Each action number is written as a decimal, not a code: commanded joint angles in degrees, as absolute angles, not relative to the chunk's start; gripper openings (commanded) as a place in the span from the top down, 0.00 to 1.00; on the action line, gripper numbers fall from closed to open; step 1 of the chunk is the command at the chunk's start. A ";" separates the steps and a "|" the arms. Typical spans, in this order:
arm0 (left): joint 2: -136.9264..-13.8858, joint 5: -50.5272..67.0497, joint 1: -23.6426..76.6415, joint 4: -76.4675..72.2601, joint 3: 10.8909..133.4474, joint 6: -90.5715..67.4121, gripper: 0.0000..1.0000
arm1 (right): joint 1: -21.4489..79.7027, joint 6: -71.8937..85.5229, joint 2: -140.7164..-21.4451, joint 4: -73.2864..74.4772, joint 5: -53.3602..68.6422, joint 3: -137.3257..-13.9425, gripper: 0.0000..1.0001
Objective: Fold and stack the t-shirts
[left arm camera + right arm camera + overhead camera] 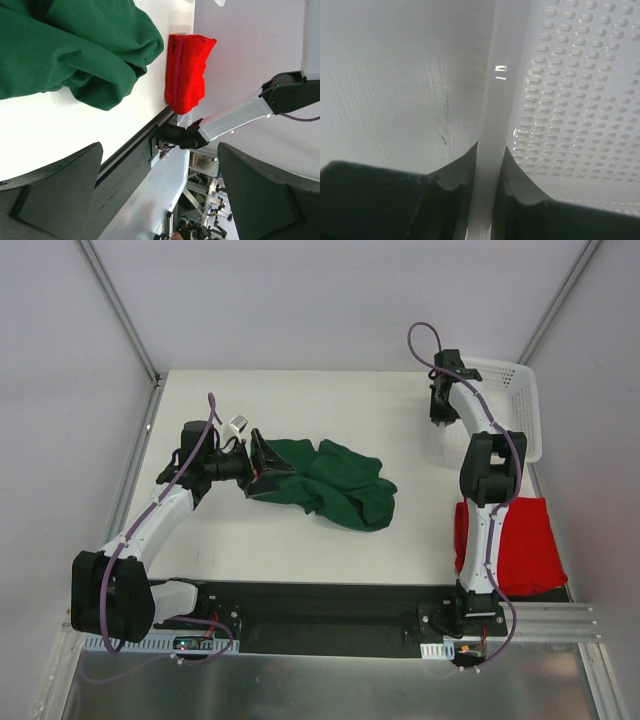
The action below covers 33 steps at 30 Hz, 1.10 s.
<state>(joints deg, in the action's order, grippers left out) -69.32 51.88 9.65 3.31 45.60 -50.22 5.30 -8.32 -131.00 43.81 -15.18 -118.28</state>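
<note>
On the left gripper (268, 465): fingers (60, 190) spread wide, nothing between them, poised at the left edge of the green t-shirt (335, 480) — well above it, not touching. On the right gripper (490, 150): pinched tight on the rim of the white plastic basket (515, 390) at the far right corner of the table (300, 400), no cloth in the grip.

Lying crumpled mid-table, that green t-shirt, bunched in soft rolls, thicker toward the right, with no sleeve, collar or hem readable. Judged light, limp and unable to hold a shape; likely to sag and trail if lifted by one point, and to slide easily over the smooth white top. Nothing fragile about it. Best taken by a thin outer edge rather than the fat roll, where the fingers would gather several layers at once. Better to pinch one layer at the left edge, then a second point well apart, so as to spread it flat before folding.

Further out, at the near right corner: the red t-shirt (525, 545), already folded into a neat block — probably the spot for the stack. Before lending the right gripper to the spreading, must release the basket.
</note>
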 commanded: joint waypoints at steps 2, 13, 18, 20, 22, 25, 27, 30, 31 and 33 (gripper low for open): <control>-68.64 51.86 9.40 2.99 46.32 -49.92 0.01 | 1.76 -7.29 -130.25 45.88 -9.67 -121.37 0.99; -67.94 52.47 9.40 3.25 44.91 -50.62 0.01 | -5.09 -6.08 -135.09 42.72 14.75 -128.67 0.99; -68.38 52.73 9.32 3.60 45.44 -50.71 0.01 | -5.97 -5.28 -135.09 41.22 19.15 -130.17 0.99; -68.64 52.82 9.40 3.52 45.88 -50.63 0.01 | -6.59 -3.53 -135.44 39.91 21.61 -130.08 0.99; -68.99 52.91 9.40 3.52 46.05 -50.63 0.01 | -6.77 -3.08 -135.79 39.73 23.55 -130.17 0.94; -69.08 52.82 9.40 3.60 46.67 -50.45 0.01 | -6.94 -2.55 -135.09 39.55 24.96 -128.68 0.68; -69.00 52.91 9.32 3.60 46.67 -50.27 0.01 | -7.03 -1.15 -133.34 38.24 26.97 -126.66 0.47; -68.47 52.56 9.40 3.52 46.49 -50.10 0.01 | -7.03 2.00 -129.14 37.01 29.52 -122.62 0.04; -68.03 52.47 9.40 3.52 46.41 -50.01 0.01 | -6.60 2.80 -127.20 36.31 29.53 -121.13 0.04; -67.50 52.12 9.40 3.52 46.32 -49.75 0.01 | -5.72 3.07 -123.59 35.07 27.70 -117.17 0.04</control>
<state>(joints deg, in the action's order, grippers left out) -69.30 51.94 9.65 3.40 45.08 -50.37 -7.05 -1.26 -132.62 38.26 23.79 -121.80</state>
